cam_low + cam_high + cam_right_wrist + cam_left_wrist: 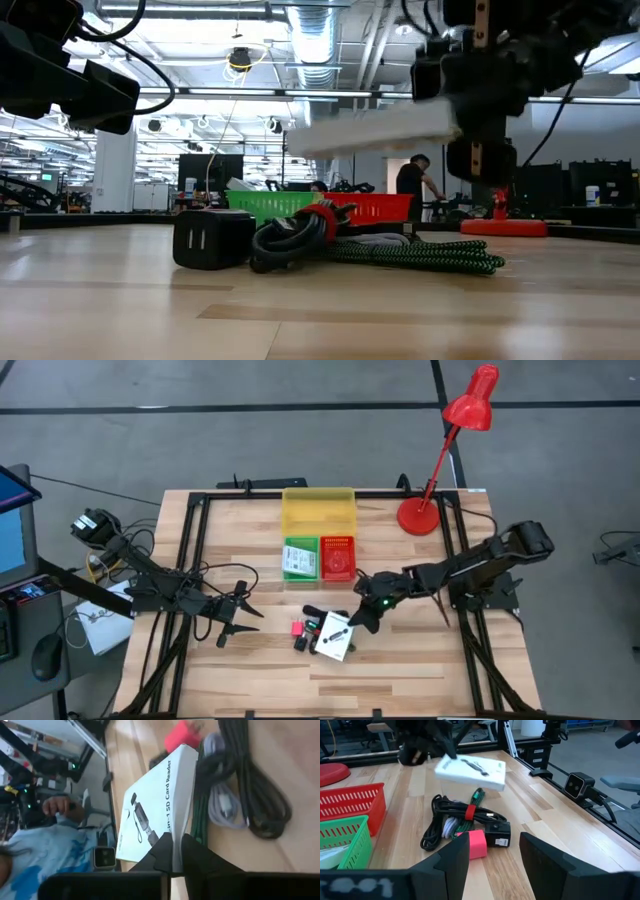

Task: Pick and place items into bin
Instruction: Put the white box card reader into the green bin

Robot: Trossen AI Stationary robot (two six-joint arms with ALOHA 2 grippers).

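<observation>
My right gripper [358, 620] is shut on a white printed packet [335, 637], a flat box that shows lifted in the low view [375, 130]. Under it on the table lie a bundle of black, grey and green cables [455, 817], a pink piece [476, 843] and a black plug piece [213, 238]. My left gripper [492, 865] is open above the table left of this heap, pointing at it and touching nothing. The green bin [300, 558] and the red bin [338, 557] stand beyond the heap, in front of a yellow bin [318, 510]. My right gripper pinches the white packet between its two fingers at one short end [167, 827]. The fingers come from the table's right, slanting down. The packet sticks out from them nearly level, printed face up, lifted clear above the cables.
A red desk lamp [420, 515] stands at the table's far right corner. Black frame rails [195, 550] run along the table's sides. A person in a light blue sleeve [55, 852] is near the table's edge, and another person [412, 185] is in the room behind.
</observation>
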